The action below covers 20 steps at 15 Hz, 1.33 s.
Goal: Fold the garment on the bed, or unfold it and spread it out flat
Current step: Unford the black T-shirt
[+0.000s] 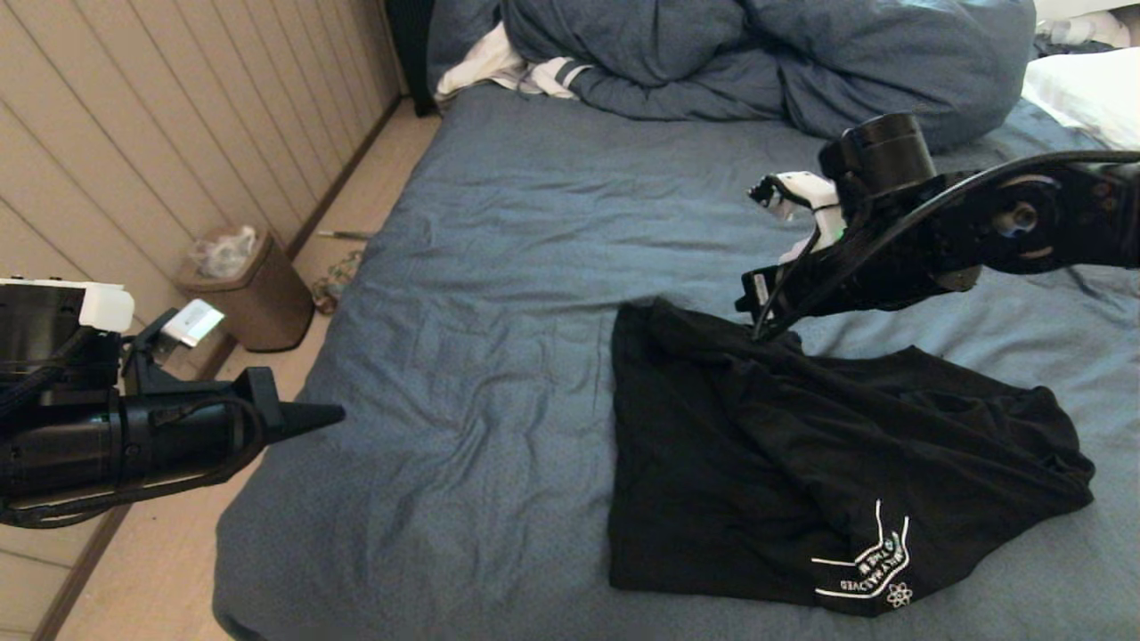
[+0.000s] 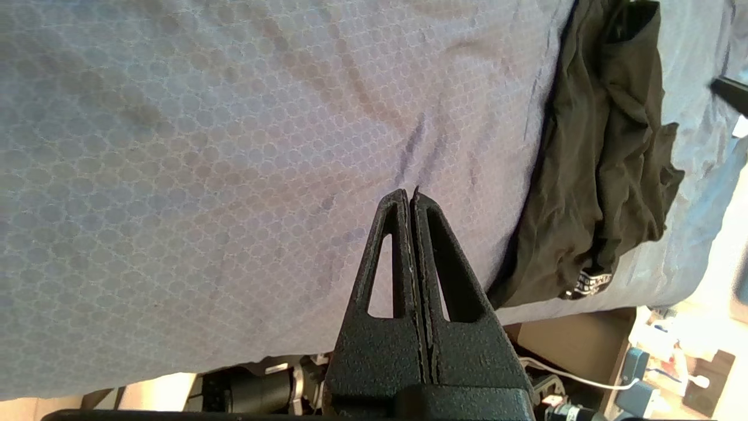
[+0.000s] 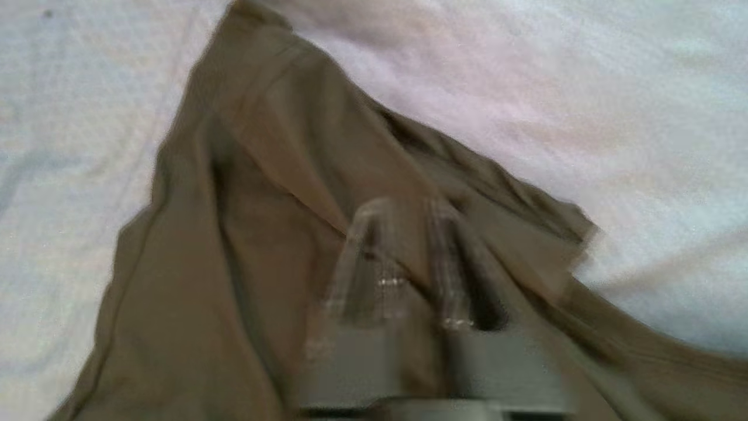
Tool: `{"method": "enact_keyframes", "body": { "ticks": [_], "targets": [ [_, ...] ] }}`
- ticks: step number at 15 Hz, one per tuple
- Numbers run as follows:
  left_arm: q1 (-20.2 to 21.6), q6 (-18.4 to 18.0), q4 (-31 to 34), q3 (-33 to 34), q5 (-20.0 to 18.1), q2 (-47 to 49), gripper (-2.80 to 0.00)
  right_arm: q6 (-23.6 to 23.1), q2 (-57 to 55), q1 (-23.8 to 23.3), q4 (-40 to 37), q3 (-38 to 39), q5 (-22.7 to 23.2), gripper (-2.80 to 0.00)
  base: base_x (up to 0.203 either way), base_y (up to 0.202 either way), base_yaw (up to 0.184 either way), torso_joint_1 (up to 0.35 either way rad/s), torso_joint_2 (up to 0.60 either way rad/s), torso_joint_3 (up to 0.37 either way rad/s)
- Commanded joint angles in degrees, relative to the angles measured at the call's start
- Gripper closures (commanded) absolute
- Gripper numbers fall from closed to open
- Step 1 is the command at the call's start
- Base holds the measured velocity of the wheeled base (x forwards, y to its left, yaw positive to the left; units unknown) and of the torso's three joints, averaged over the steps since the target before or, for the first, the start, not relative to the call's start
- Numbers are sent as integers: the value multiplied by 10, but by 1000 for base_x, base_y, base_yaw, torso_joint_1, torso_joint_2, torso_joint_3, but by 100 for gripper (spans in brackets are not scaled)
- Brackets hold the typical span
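A black T-shirt (image 1: 802,454) of soft, thin knit lies crumpled and partly folded on a wide bed (image 1: 499,294) covered by a wrinkled slate-blue sheet with a fine honeycomb weave. The right end effector (image 3: 409,234) hangs directly above the shirt's far edge, its two tapered fingers a narrow gap apart; motion blur hides whether they pinch any cloth. Beneath and toward the robot from it, the shirt spreads in loose folds, with a small patch of curved white lettering (image 1: 868,565) at the near hem. The left end effector (image 2: 411,196), matte black and wedge-shaped with triangular cut-outs, is pressed fully shut and holds nothing; it hovers over the bed's near left edge, the shirt well off to its right. Beyond both, a bulky blue duvet (image 1: 766,62) is heaped at the head of the bed.
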<state>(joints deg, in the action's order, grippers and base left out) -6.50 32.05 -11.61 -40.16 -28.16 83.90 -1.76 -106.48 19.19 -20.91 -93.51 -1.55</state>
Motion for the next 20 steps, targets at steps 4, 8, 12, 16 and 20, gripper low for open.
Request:
{"method": "enact_keyframes", "body": {
  "ticks": [4, 8, 12, 16, 20],
  "targets": [
    [0, 2, -1, 0, -2, 3, 0, -9, -79, 24, 1, -38, -3, -280, 0, 0, 0, 0, 0, 0],
    [-7, 2, -1, 0, -1, 9, 0, -9, -103, 29, 2, -47, -3, -280, 0, 0, 0, 0, 0, 0],
    [-9, 2, -1, 1, -1, 9, 0, -7, -117, 29, 1, -64, -5, 0, 0, 0, 0, 0, 0, 0],
    [-10, 3, -1, 1, -1, 9, 0, -6, -103, 28, 2, -65, -18, 0, 0, 0, 0, 0, 0, 0],
    [-13, 3, -1, 3, -1, 9, 0, -5, -58, 20, 1, -54, -29, 0, 0, 0, 0, 0, 0, 0]
  ]
}}
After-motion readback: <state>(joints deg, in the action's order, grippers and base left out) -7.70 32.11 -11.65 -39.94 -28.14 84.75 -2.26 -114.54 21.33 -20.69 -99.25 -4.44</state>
